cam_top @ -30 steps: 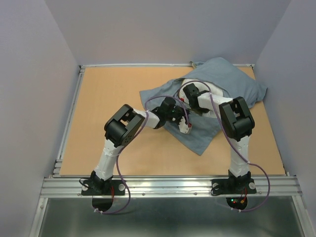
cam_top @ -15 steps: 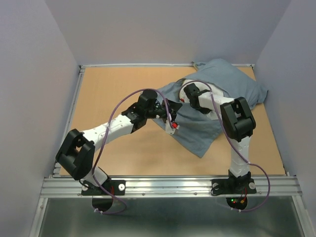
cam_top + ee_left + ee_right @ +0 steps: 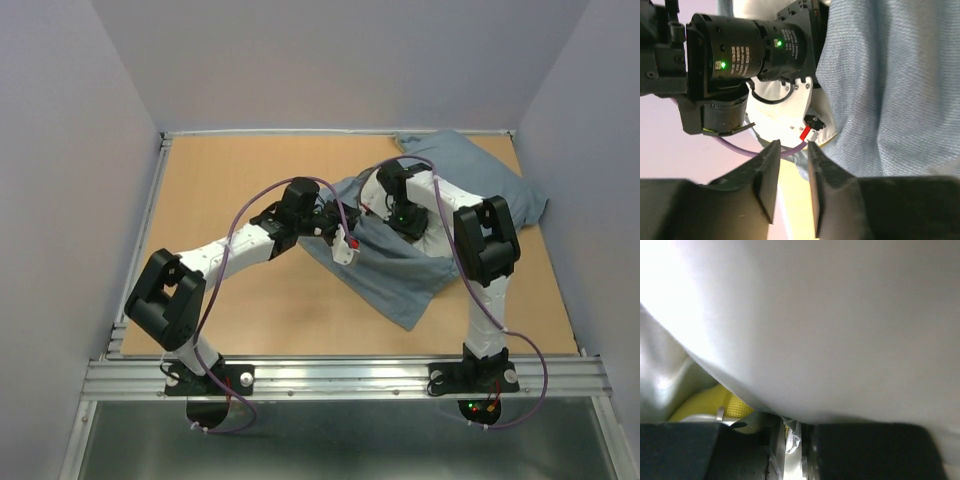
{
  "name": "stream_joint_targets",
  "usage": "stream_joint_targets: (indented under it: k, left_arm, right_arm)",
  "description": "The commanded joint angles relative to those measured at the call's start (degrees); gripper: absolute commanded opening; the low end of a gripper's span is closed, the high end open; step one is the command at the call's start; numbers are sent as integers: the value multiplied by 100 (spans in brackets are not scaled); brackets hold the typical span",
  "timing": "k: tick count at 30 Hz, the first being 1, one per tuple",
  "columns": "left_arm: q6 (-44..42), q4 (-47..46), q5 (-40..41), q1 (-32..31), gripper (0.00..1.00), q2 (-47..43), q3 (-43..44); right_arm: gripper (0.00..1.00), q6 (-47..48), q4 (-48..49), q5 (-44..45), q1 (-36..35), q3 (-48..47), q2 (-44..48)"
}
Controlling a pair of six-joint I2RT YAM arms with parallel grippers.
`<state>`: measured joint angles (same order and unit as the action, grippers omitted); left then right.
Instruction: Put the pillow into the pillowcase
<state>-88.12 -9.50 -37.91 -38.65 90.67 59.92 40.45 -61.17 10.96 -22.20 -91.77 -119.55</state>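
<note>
Pillow mostly hidden inside pillowcase; right claw buried.

white printed labels on the right arm's black motors

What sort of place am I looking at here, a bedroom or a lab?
Probably a robotics lab test cell, not a bedroom: two robot arms bolted to an aluminium rail, a wooden tabletop, plain walls boxing it in.

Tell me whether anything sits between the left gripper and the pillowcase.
Nothing blocks it sideways: the pillowcase lies right beside the left gripper, whose jaws stand slightly apart and empty. Straight ahead of the fingertips, however, sit the right arm's wrist and its purple cable, close in front.
</note>
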Motion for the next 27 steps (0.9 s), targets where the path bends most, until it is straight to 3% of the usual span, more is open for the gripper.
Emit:
stream_joint_targets:
  k: [1, 9, 12, 14, 22, 27]
  left_arm:
    - [119, 88, -156, -28, 42, -41, 266]
    - [-241, 475, -410, -274, 58, 406, 353]
    - [-337, 458, -314, -485, 72, 732, 494]
    - [-294, 256, -235, -581, 76, 855, 547]
    - [5, -667, -15, -986, 77, 1215, 512]
    - [40, -1045, 205, -1135, 69, 1479, 538]
  right_arm:
    - [16, -107, -1205, -1334, -4, 27, -175]
    - [10, -204, -1081, -1412, -13, 115, -183]
    - [10, -221, -1108, -1474, -22, 106, -192]
    - [9, -221, -1125, -1492, -13, 98, -218]
    - [9, -195, -1178, -1685, -13, 89, -262]
    - [9, -195, -1222, -1843, -13, 80, -253]
